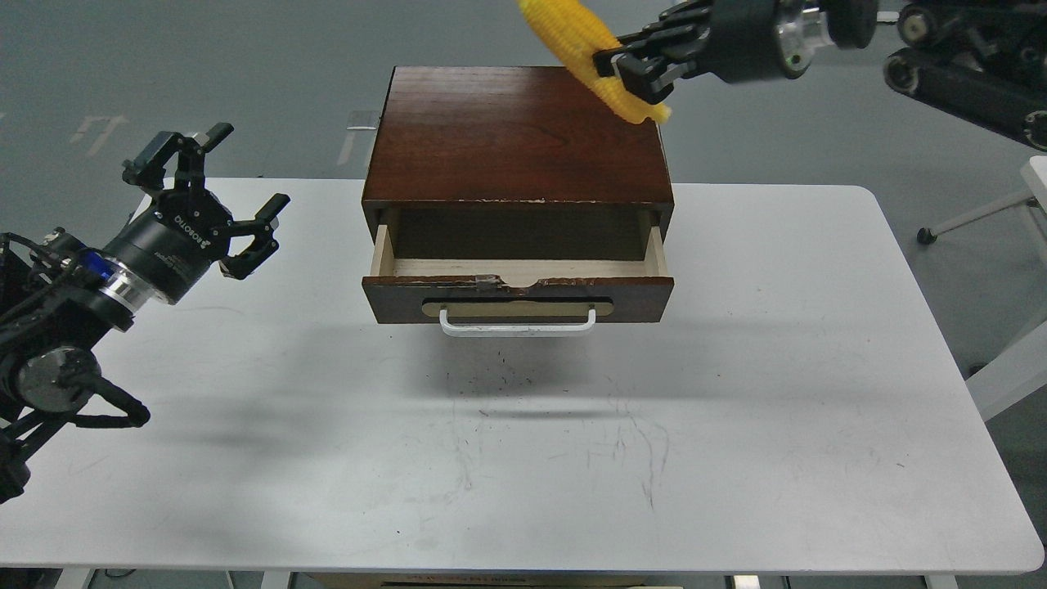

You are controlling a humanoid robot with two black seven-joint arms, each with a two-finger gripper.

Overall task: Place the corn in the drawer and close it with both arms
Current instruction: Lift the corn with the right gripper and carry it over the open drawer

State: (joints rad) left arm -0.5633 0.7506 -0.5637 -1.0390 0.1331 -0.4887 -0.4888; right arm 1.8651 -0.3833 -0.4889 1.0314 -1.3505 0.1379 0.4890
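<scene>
Clamped in the right black two-finger gripper (626, 69), the bright yellow ribbed corn cob (582, 45) hangs above the dark-brown wooden cabinet's (515, 135) top at one o'clock. Below, the shallow pale-lined drawer (517, 282) stands pulled out. At nine o'clock the left gripper (214, 200) hovers with fingers spread, holding nothing.

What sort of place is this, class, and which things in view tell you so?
Probably a robotics lab or test hall: a bare grey floor with tape marks, a scuffed white table, and wheeled equipment bases at the edges.

The left gripper (214, 195) hangs at the left with fingers spread wide. The right arm reaches in high from the upper right, its gripper (628, 72) apparently clamped shut, fingertips hard to separate.
</scene>
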